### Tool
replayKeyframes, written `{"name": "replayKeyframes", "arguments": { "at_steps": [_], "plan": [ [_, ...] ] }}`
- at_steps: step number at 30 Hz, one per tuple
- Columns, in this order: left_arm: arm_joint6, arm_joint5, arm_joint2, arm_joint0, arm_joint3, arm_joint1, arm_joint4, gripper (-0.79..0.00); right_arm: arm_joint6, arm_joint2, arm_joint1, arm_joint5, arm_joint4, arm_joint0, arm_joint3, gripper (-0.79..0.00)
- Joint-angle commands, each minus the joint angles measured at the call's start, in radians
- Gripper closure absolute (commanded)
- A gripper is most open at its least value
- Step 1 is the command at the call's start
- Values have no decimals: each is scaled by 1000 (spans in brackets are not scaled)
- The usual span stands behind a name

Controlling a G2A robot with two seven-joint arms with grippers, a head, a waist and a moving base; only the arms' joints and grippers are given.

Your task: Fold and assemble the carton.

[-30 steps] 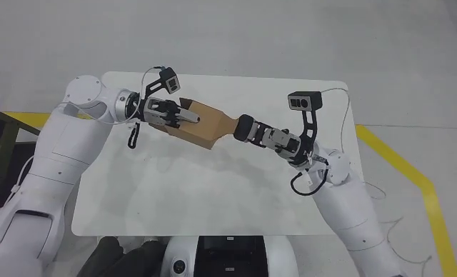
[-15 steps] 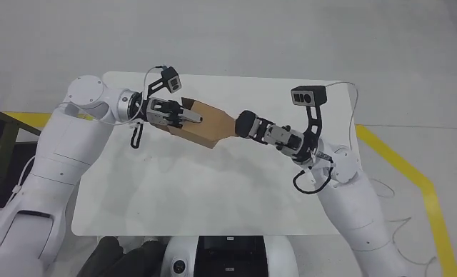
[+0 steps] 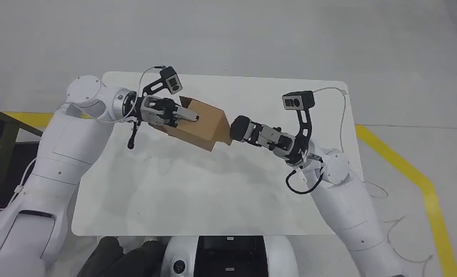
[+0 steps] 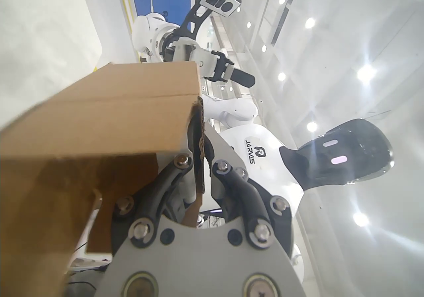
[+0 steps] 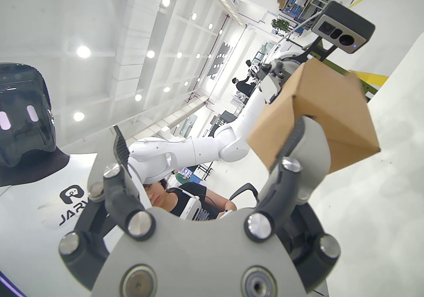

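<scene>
Left pincer (image 3: 187, 116), on the arm at the upper left of the top view, is pinched tight on one wall of the brown corrugated cardboard carton (image 3: 203, 126). In the left wrist view its two black fingers (image 4: 169, 179) meet on the raw edge of that wall, with the board sandwiched between them.

From where I stand, the carton sits a little above and left of the top view's centre, over the far half of the white, round-cornered tabletop (image 3: 214, 198). It lies at a slant that runs down toward the right. Whether its underside touches the tabletop I cannot tell. A loose flap hangs at the end nearest the right arm.

On the arm at the lower right, the right pincer (image 3: 235, 127) meets the carton's right end, just right of centre. Its jaws stand wide apart and grip nothing. In the right wrist view the white-padded finger (image 5: 311, 146) lies flat against the carton's end face, while the ribbed black finger (image 5: 119, 146) stands well apart from the board.
</scene>
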Motion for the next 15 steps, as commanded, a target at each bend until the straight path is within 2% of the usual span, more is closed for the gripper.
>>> {"name": "replayKeyframes", "arguments": {
  "at_steps": [1, 15],
  "plan": [
    [0, 5, 4, -2, 3, -1, -10, 0, -1, -13, -2, -8, 0, 0, 2, -785],
    [0, 13, 24, -5, 13, 1, -39, 0, 15, -44, -4, -2, 5, 5, -9, -785]
  ]
}}
